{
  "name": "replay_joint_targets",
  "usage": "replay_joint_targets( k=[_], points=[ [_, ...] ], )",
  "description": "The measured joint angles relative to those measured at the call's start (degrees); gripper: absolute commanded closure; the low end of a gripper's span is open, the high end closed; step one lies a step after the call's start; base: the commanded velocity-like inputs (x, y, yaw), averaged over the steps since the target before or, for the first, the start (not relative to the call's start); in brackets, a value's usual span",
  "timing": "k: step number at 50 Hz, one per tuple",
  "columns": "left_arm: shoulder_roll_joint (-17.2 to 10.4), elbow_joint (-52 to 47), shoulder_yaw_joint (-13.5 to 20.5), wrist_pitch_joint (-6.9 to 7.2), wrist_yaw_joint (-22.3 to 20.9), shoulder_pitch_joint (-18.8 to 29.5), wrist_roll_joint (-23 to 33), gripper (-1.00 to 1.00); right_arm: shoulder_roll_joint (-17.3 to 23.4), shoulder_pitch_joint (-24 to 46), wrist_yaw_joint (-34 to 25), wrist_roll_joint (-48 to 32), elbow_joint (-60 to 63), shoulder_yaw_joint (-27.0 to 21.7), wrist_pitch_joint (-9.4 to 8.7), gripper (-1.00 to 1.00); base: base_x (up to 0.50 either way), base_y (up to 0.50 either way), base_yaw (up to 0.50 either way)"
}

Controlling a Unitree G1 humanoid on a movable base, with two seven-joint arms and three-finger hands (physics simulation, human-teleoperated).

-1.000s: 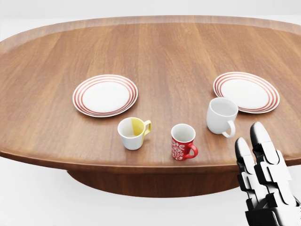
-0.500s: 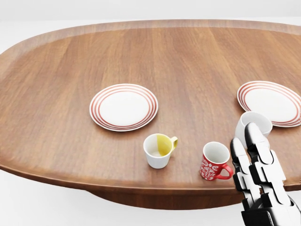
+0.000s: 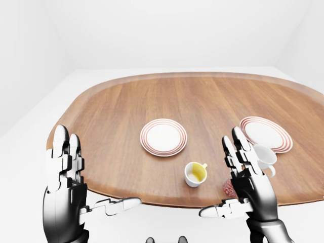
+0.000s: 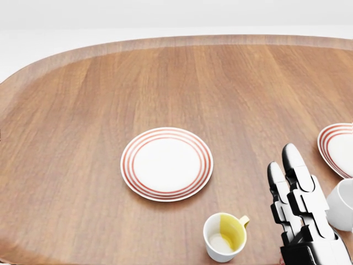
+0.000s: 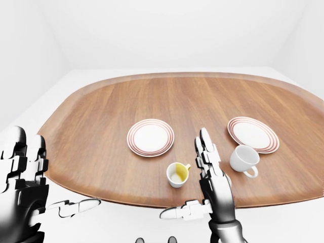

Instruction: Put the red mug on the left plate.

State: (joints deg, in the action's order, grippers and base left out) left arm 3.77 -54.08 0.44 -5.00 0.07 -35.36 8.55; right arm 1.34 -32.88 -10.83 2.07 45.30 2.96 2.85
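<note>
While both hands wait spread wide with nothing in them, nothing on the table (image 3: 116, 106) is gripped. Left hand (image 3: 66, 182) hangs off the table's left edge in the left-eye view, fingers up, thumb out. Left plate (image 4: 166, 163), red-ringed, sits mid-table, bare. Yellow-lined mug (image 4: 224, 236) stands just right of and below it, apart from the rim. Right hand (image 3: 248, 177), fingers up, stands between the camera and the red mug (image 3: 229, 188); only a sliver of red shows beside the palm, near the table's near edge, well right of the left plate. White mug (image 5: 243, 158) is further right, near the right plate (image 5: 252, 133).

Red mug looks ceramic: stiff, smooth, likely slippery and chippable, light enough for one hand. Best hold probably round the body, fingers opposite thumb; handle side hidden, cannot tell its facing.

Versus the earlier head pictures, the whole scene shifts right and closer, so the camera moved, not the dishes; the red mug drops out of the head view's bottom.
</note>
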Motion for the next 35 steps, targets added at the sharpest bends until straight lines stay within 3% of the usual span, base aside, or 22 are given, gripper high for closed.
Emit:
replay_joint_targets(
  k=[16, 35],
  points=[
    [-0.86, -0.68, -1.04, 0.0, 0.68, -0.49, 0.38, -1.0, 0.26, -0.06, -1.05, 1.97, 0.15, 0.07, 0.12, -1.0, 0.5, 0.18, 0.0],
    [-1.37, -0.41, -1.47, 0.0, 1.14, -0.23, 0.4, -1.0, 0.35, -0.16, -1.74, 3.18, 0.39, 0.21, 0.35, -1.0, 0.5, -0.02, 0.0]
  ],
)
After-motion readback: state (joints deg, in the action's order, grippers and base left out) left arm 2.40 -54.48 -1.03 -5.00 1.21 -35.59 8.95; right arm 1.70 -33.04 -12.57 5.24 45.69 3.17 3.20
